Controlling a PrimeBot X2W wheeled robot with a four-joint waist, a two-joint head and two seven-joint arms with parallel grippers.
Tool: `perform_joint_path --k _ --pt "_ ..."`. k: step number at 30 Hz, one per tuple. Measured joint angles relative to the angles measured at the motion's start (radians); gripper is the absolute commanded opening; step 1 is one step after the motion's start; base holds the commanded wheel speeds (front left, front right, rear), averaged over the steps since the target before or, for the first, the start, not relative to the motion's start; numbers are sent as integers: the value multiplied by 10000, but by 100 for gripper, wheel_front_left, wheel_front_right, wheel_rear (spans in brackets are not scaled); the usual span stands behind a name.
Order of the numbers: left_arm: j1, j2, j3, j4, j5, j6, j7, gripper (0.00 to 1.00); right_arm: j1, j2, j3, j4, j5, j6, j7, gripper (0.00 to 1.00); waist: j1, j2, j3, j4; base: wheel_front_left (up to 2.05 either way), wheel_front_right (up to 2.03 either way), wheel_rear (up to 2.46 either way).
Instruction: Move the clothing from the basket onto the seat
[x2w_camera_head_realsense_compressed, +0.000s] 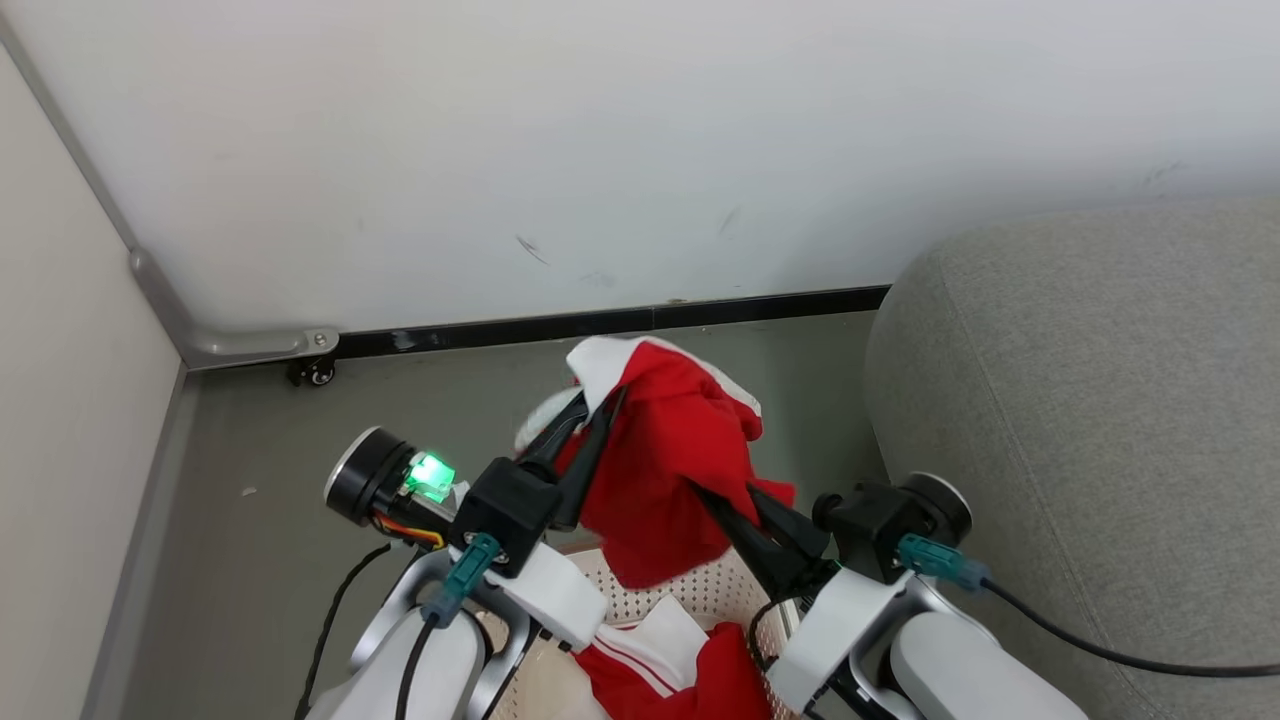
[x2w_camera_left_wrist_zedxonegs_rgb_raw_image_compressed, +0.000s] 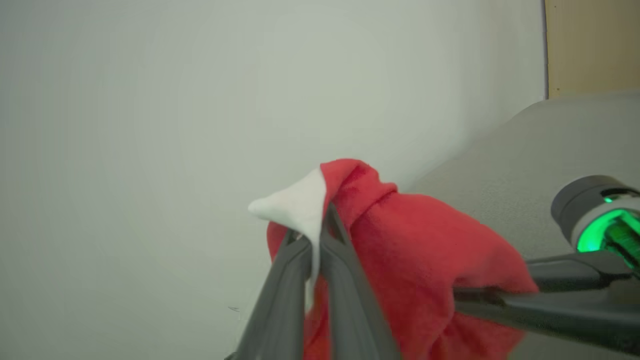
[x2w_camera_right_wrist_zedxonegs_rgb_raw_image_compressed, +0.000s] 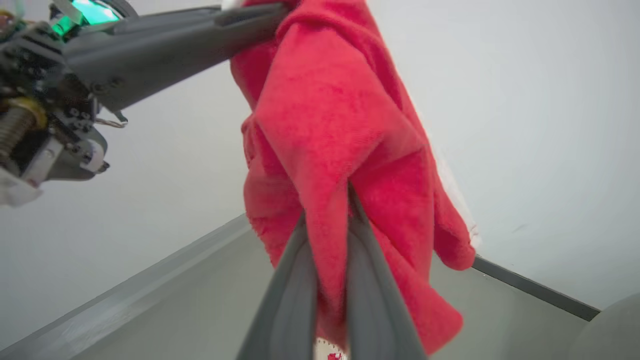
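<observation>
A red garment with white panels (x2w_camera_head_realsense_compressed: 665, 470) hangs in the air above the basket (x2w_camera_head_realsense_compressed: 700, 590), held at two places. My left gripper (x2w_camera_head_realsense_compressed: 600, 405) is shut on its upper white edge (x2w_camera_left_wrist_zedxonegs_rgb_raw_image_compressed: 300, 207). My right gripper (x2w_camera_head_realsense_compressed: 700, 490) is shut on a lower red fold (x2w_camera_right_wrist_zedxonegs_rgb_raw_image_compressed: 330, 210). In the left wrist view the left gripper (x2w_camera_left_wrist_zedxonegs_rgb_raw_image_compressed: 315, 235) pinches white cloth, and the right gripper's fingers (x2w_camera_left_wrist_zedxonegs_rgb_raw_image_compressed: 500, 300) reach in from the right. More red and white clothing (x2w_camera_head_realsense_compressed: 670, 670) lies in the basket below. The grey seat (x2w_camera_head_realsense_compressed: 1090, 400) stands to the right.
A white wall (x2w_camera_head_realsense_compressed: 600, 150) with a dark baseboard (x2w_camera_head_realsense_compressed: 620, 322) runs close behind. Grey floor (x2w_camera_head_realsense_compressed: 270, 470) lies to the left, with a metal bracket and small caster (x2w_camera_head_realsense_compressed: 310, 370) in the corner. A black cable (x2w_camera_head_realsense_compressed: 1100, 645) trails over the seat's front.
</observation>
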Motion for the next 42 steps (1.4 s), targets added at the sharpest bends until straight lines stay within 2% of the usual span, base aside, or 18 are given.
perform_joint_path --k 5,10,11,12,13,14,23,29,42 --pt "221 69 217 439 -226 0 169 0 406 46 -174 -4 460 0 -29 0 0 0 -10 -93 0 0 0" --pt "548 75 395 763 -575 0 314 0 646 109 -784 -132 991 0 -174 0 0 1 -7 -232 0 0 0" --pt "589 71 430 805 -635 0 336 29 659 100 -941 -165 1051 0 -228 0 0 0 -3 -265 0 0 0" --pt "589 71 430 805 -635 0 336 45 659 100 -941 -165 1051 0 -228 0 0 0 -3 -265 0 0 0" --pt "622 58 472 817 -709 -2 336 84 657 73 -1093 -190 1080 0 -236 0 -1 0 2 -296 0 0 0" --pt "640 33 522 840 -811 -13 337 100 656 29 -1246 -211 1093 0 -238 0 -1 0 7 -327 0 0 0" --pt "813 -46 1016 895 -1425 -84 332 100 829 -491 -2477 -341 1321 0 -357 0 0 0 95 -546 0 0 0" --pt "956 -35 1344 859 -1549 104 105 100 1191 -773 -3033 -485 1363 0 -368 0 0 0 139 -684 0 0 0" --pt "1056 -42 1603 832 -1724 272 -127 100 2327 -807 -4341 -913 1340 -2 -456 0 0 0 183 -1248 0 0 0"
